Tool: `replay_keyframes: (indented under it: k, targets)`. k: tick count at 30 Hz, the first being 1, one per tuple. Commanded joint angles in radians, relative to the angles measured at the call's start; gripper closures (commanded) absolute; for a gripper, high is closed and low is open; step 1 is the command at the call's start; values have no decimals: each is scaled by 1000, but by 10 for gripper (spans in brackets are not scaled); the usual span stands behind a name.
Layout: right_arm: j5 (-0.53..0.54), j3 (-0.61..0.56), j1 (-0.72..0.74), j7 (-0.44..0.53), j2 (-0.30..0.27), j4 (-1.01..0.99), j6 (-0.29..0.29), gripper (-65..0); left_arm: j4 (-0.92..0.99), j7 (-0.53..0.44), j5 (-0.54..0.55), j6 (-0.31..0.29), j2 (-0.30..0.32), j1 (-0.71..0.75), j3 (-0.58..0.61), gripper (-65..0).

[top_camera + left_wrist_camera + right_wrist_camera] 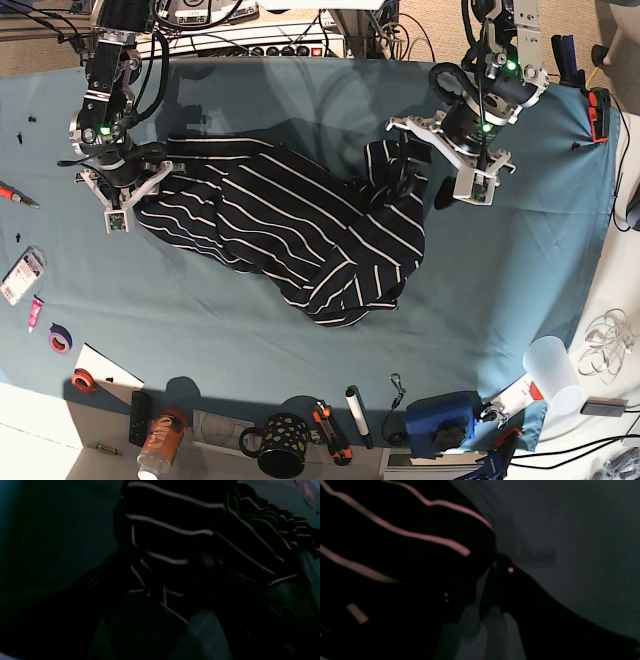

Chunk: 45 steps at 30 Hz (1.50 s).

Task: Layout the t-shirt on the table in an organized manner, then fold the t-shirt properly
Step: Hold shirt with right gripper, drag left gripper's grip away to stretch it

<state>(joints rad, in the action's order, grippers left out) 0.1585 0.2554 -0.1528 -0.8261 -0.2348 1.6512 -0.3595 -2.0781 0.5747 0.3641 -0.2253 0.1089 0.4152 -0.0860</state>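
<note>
The dark navy white-striped t-shirt (pixel 290 235) lay rumpled on the teal cloth-covered table (pixel 500 290), stretched between both grippers. The left gripper (pixel 432 165) stood partly open at the bunched end; the right gripper's (pixel 128 195) jaw state was indiscernible beside its edge. A polka-dot mug (pixel 282 443) sat well below both.

The base view looks straight down on the whole table (pixel 300 360). Both wrist views sit very close and dim above the shirt (pixel 290 235), one at each end; all three share its striped cloth (pixel 175 525) (pixel 395 530).
</note>
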Motion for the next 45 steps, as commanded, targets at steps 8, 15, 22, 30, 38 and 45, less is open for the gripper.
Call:
replay_keyframes:
  k: [8, 15, 22, 30, 38, 45]
  targets:
    - [17, 1, 4, 11, -9, 11, -7, -206, 90, -23, 15, -93, 2, -32, -1, -382]
    - [17, 1, 3, 10, -9, 11, -7, -206, 108, -26, 15, -86, 2, -97, -1, -201]
    - [12, 1, 3, 14, -10, 11, -7, -206, 108, -22, -72, -85, 11, -233, -2, 0]
    - [-2, 1, 3, 14, -9, 11, -7, -206, 112, -23, -199, 21, 75, -480, -2, 0]
    - [-2, 1, 3, 14, -9, 11, -7, -206, 392, -23, -237, 58, 166, -762, -1, 0]
    - [-2, 1, 3, 16, -9, 11, -7, -206, 745, -13, -181, 15, 169, -985, -1, 0]
